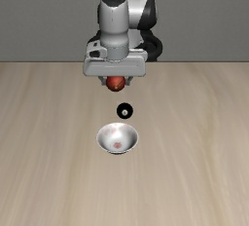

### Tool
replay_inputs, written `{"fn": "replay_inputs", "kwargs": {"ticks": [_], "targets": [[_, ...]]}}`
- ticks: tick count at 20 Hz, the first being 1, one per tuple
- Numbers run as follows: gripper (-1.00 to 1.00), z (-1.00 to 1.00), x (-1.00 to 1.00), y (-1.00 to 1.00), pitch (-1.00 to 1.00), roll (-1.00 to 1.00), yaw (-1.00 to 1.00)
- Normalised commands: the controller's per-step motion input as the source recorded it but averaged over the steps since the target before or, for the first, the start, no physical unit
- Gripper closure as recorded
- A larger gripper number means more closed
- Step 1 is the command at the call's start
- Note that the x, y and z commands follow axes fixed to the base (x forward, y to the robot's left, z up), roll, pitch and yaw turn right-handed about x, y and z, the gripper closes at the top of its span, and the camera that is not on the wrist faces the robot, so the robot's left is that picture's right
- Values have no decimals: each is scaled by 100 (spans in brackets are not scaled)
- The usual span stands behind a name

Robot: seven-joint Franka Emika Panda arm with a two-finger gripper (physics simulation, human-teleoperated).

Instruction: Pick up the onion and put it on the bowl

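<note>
Exterior view, my 1 camera here. I've got the onion (115, 83) in the gripper (115, 80), with the fingers pressed against it from 2 sides, so I read that as a firm clamp. The onion looks clear of the table (39, 123), hanging just under the hand, so I'd call the pick done.

The bowl (103, 134) sits lower in the view, apart from the onion. There's a reddish glint inside it that I take for a reflection, not a thing in it. Between the 2 lies a small dark spot (124, 110); I can't tell what it is.

Left to do: carry the onion over the bowl, lower it, let go. Roughly halfway, I'd judge.

Arm pose: the wrist points straight down, the hand is upright over the table, and the upper links rise behind it towards the top of the view.
</note>
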Motion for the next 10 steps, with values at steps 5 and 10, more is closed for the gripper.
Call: {"fn": "replay_inputs", "kwargs": {"ticks": [5, 10], "targets": [[100, 0, 100, 0, 0, 0, 0], [100, 0, 100, 0, 0, 0, 0]]}}
